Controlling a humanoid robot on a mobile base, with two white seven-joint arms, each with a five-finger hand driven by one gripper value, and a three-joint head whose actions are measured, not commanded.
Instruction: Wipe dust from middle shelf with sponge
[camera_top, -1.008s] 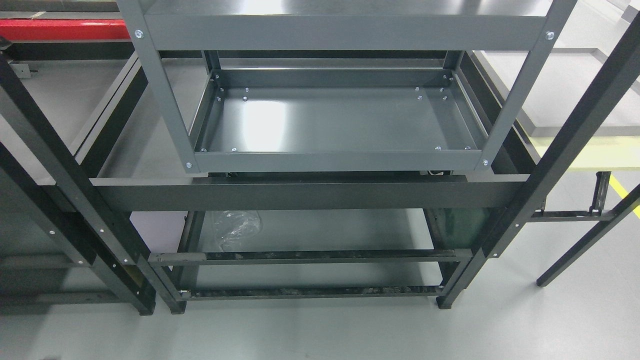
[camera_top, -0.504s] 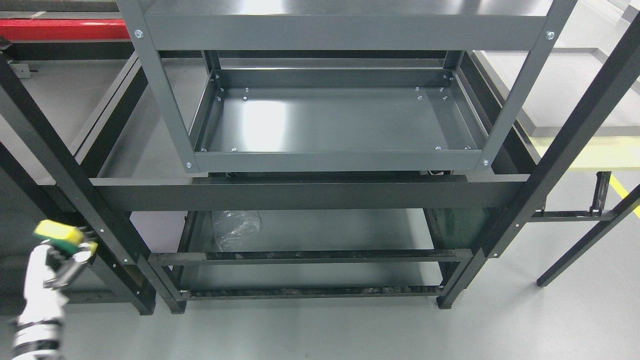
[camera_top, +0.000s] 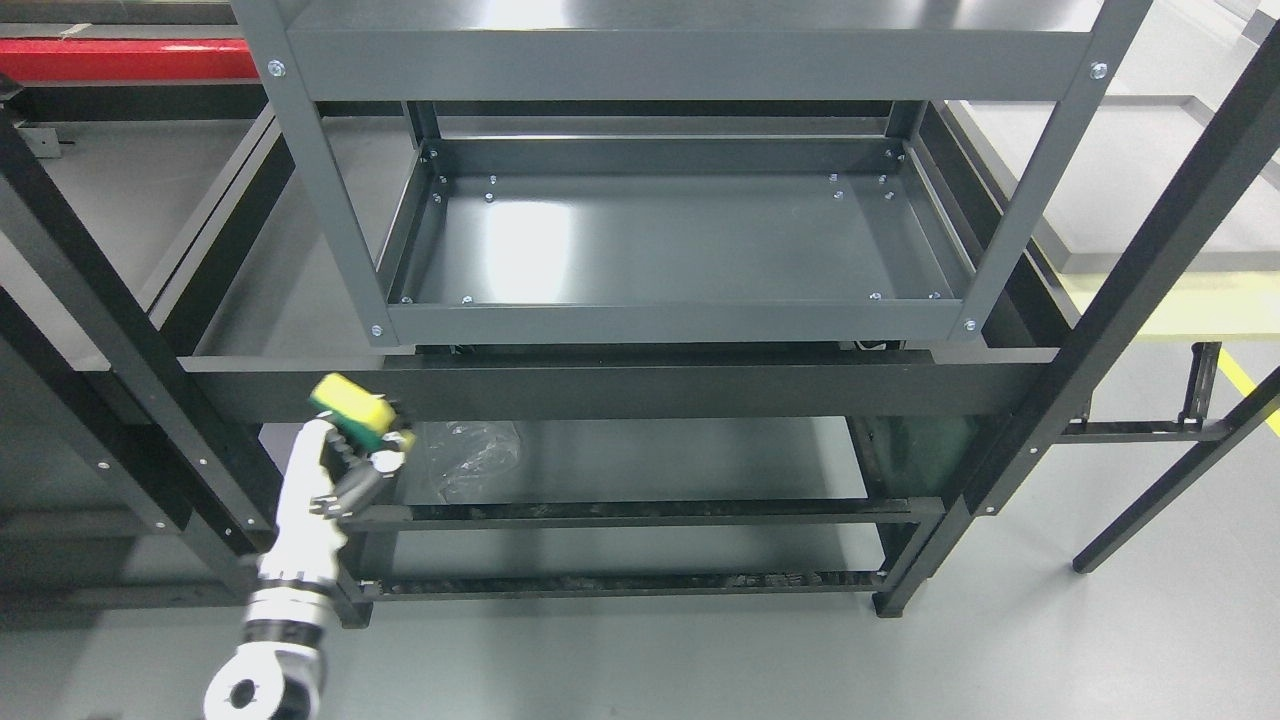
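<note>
My left hand (camera_top: 352, 450) comes up from the lower left and is shut on a yellow and green sponge (camera_top: 351, 408). It holds the sponge in front of the black crossbeam (camera_top: 620, 390), below and left of the grey middle shelf tray (camera_top: 680, 240). The tray is bare, with small bolts along its edges. The sponge is below the tray's front rim (camera_top: 660, 322) and apart from it. My right hand is not in view.
The grey rack's uprights (camera_top: 305, 170) frame the tray, with a top shelf (camera_top: 690, 40) above. Black rack posts (camera_top: 120, 330) stand at left and right (camera_top: 1150, 260). A clear plastic bag (camera_top: 470, 455) lies on the lower shelf.
My left hand with the sponge has risen and moved right, from the far lower left edge to just in front of the black crossbeam. One second ago it was out of view.
</note>
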